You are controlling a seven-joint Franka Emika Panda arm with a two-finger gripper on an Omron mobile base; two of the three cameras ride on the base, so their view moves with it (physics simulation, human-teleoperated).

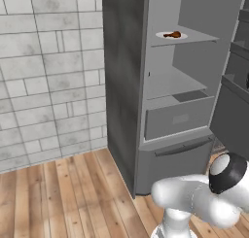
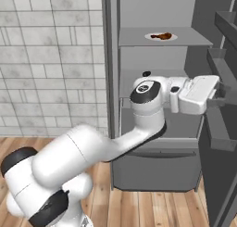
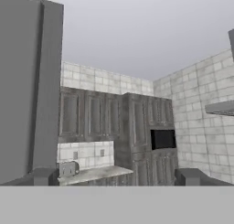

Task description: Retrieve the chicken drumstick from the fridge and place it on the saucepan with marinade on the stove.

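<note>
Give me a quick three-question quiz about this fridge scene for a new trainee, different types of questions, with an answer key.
1. True or false: the fridge door is open.
2. The chicken drumstick lies on: A) the white plate on the upper shelf; B) the lower drawer; C) the floor.
3. Fill in: the gripper is ____ and holds nothing.

Key: 1 true; 2 A; 3 open.

White arm bent at elbow, reaching forward level, pincer [image 2: 221, 95] empty, jaws wide apart
</note>
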